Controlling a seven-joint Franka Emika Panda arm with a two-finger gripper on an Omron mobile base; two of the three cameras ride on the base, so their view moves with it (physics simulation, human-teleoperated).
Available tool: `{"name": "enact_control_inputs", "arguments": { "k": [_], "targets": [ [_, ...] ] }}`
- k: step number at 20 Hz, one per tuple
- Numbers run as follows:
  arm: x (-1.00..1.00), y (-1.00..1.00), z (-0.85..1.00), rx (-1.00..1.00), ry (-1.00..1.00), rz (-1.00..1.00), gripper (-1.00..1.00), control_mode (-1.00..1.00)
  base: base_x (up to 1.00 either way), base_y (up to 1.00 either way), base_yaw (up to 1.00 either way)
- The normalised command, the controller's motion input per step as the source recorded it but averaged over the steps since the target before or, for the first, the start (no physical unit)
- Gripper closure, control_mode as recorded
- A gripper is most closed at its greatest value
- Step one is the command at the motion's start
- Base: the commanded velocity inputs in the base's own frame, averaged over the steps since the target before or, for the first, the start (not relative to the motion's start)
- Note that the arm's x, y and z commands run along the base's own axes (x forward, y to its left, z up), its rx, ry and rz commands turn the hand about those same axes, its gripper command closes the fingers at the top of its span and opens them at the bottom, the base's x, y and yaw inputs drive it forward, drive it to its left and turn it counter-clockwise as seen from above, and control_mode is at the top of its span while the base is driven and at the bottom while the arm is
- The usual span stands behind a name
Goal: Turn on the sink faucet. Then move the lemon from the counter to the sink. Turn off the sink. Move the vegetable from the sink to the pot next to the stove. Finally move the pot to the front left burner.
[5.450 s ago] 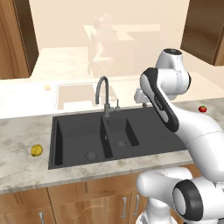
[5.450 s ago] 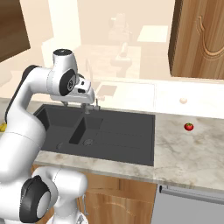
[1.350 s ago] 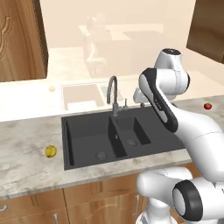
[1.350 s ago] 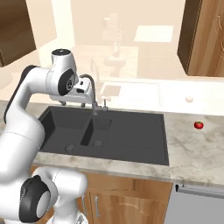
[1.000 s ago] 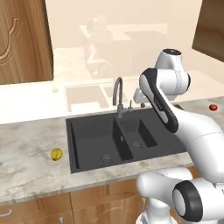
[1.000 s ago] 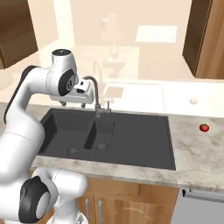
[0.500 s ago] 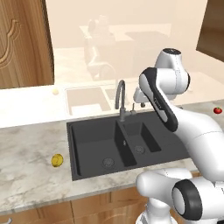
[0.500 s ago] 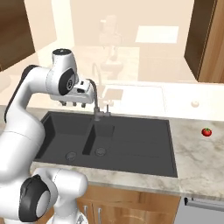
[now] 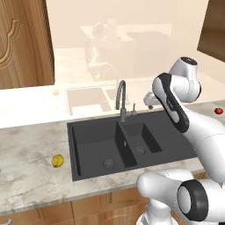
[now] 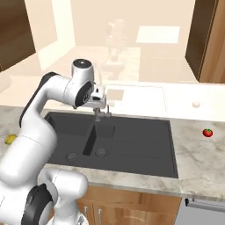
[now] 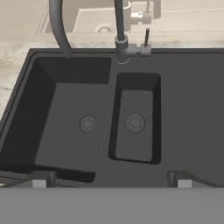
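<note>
Claw (image 11: 111, 178) tips are seen spread wide and empty at the bottom of the hand view, aimed down over the sink (image 11: 65, 144), with the faucet (image 11: 120, 43) and its small side lever just ahead and not yet touched. Over the last seconds the whole scene has slid across both base views, which is read as the base driving along the tabletop (image 9: 30, 176) rather than anything on it moving; the arm's pose was kept almost unchanged at first but has now shifted, and the sink is now brought nearly square in front of the robot. No water can be made out at the spout, though at this rendering it would be hard to tell. The first step, turning on the faucet, is therefore judged still to be done, with the approach about finished. The lemon (image 9: 56, 161) lies on the tabletop near the sink's left edge, well apart from the claw. A small tomato (image 10: 207, 132) sits on the right side
</note>
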Motion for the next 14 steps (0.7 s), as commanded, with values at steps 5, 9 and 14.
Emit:
{"name": "enact_control_inputs", "arguments": {
  "k": [5, 9, 14],
  "targets": [
    [0.33, -0.68, -0.38, 0.2, -0.18, 0.27, -1.0, -1.0, 0.0, 0.0, 0.0],
    [0.5, -0.32, -0.27, 0.11, -0.1, 0.29, -1.0, -1.0, 0.0, 0.0, 0.0],
    [0.5, -0.07, -0.18, 0.1, -0.09, 0.27, -1.0, -1.0, 0.0, 0.0, 0.0]
  ]
}}
